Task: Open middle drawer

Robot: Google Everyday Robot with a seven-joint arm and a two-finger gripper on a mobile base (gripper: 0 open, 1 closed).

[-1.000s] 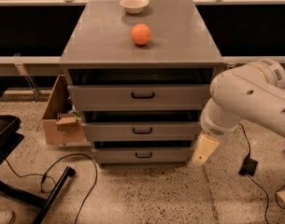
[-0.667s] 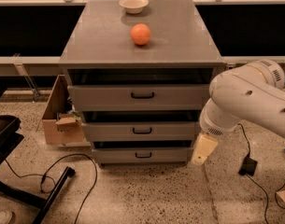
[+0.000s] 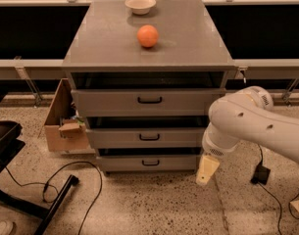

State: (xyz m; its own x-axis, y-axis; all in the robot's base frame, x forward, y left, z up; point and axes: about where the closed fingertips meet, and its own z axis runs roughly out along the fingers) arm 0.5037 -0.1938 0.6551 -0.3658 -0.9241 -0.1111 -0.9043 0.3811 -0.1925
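The grey cabinet [image 3: 148,45] has three drawers. The middle drawer [image 3: 119,138] is the second one, with a low flat front and a small black handle [image 3: 149,137]; its front sits in line with the others. My gripper [image 3: 207,169] hangs from the white arm [image 3: 247,124] at the cabinet's lower right corner. It points down towards the floor, beside the bottom drawer [image 3: 124,163], and is well to the right of the middle handle and below it. It holds nothing that I can see.
An orange [image 3: 148,35] and a white bowl [image 3: 140,4] sit on the cabinet top. The top drawer [image 3: 110,102] has a wider handle. A cardboard box [image 3: 61,126] stands to the left. Cables [image 3: 65,180] and a black stand leg [image 3: 53,204] lie on the floor.
My gripper has dropped slightly lower and a little to the left beside the cabinet's right corner. The drawers have not moved.
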